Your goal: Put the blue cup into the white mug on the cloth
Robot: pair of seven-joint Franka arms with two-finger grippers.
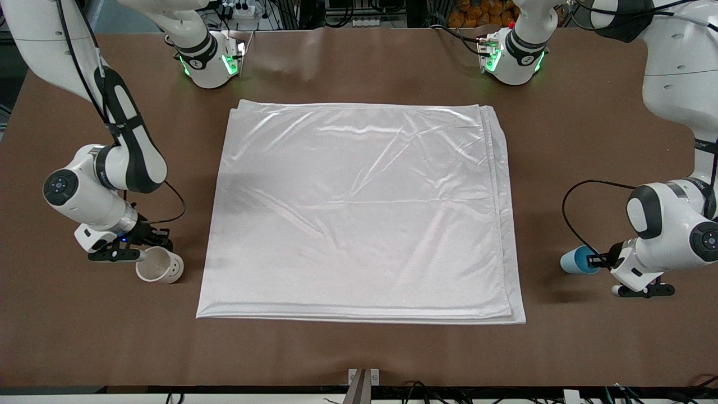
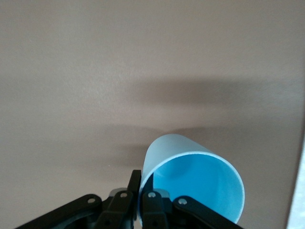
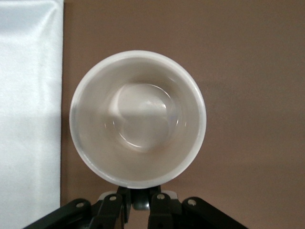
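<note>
The white mug [image 1: 160, 265] is off the cloth [image 1: 359, 213], toward the right arm's end of the table, and tilted with its mouth toward the front camera. My right gripper [image 1: 145, 255] is shut on its rim. In the right wrist view the mug [image 3: 138, 119] is empty, with the cloth's edge [image 3: 28, 119] beside it. The blue cup [image 1: 578, 260] is off the cloth toward the left arm's end, held on its side. My left gripper [image 1: 599, 259] is shut on its rim. In the left wrist view, one finger is inside and one outside the blue cup [image 2: 190, 181].
The brown table [image 1: 359, 348] lies bare around the cloth. The arms' bases [image 1: 210, 62] [image 1: 513, 56] with green lights stand at the edge farthest from the front camera. A small metal bracket [image 1: 363, 377] sits at the nearest edge.
</note>
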